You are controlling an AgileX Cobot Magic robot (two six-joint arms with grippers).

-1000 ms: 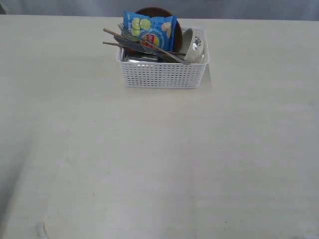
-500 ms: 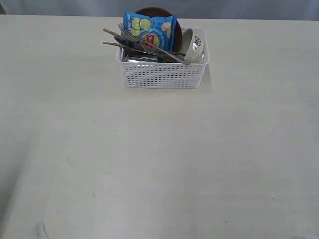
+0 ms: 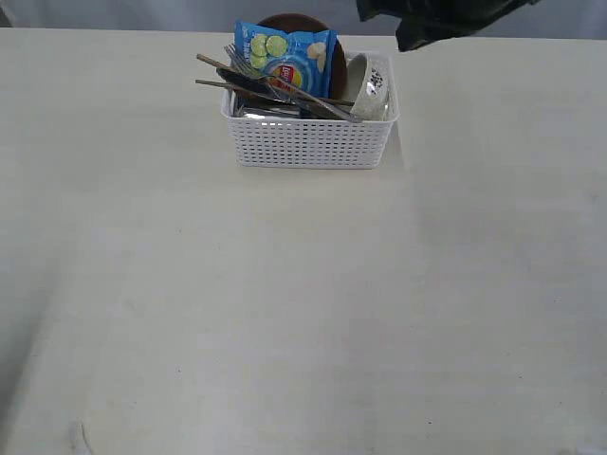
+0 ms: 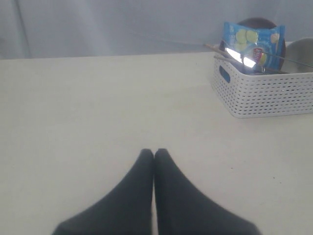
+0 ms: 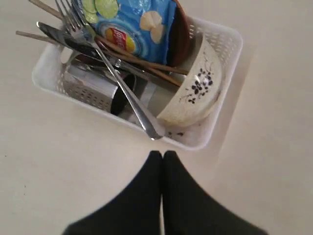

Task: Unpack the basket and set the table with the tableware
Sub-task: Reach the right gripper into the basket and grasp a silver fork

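The white lattice basket [image 3: 308, 142] stands at the back middle of the cream table [image 3: 285, 303]. It holds the tableware: a steel fork [image 5: 105, 63], a knife [image 5: 68, 41], wooden chopsticks [image 5: 137, 61], a steel mug [image 5: 98, 90] on its side, a pale flowered bowl [image 5: 195, 90] tilted on edge, and a brown plate [image 5: 182, 34]. My right gripper [image 5: 163, 155] is shut and empty, hovering just beside the basket's wall near the bowl. Far from the basket [image 4: 264, 93], my left gripper [image 4: 154, 152] is shut and empty over bare tabletop.
A blue snack bag [image 3: 289, 57] leans against the plate inside the basket. The dark right arm [image 3: 427, 24] reaches in at the top right of the exterior view. A grey curtain backs the table's far edge.
The right arm has come into the exterior view at the top right, above the basket's bowl end. The basket and its contents have not moved.
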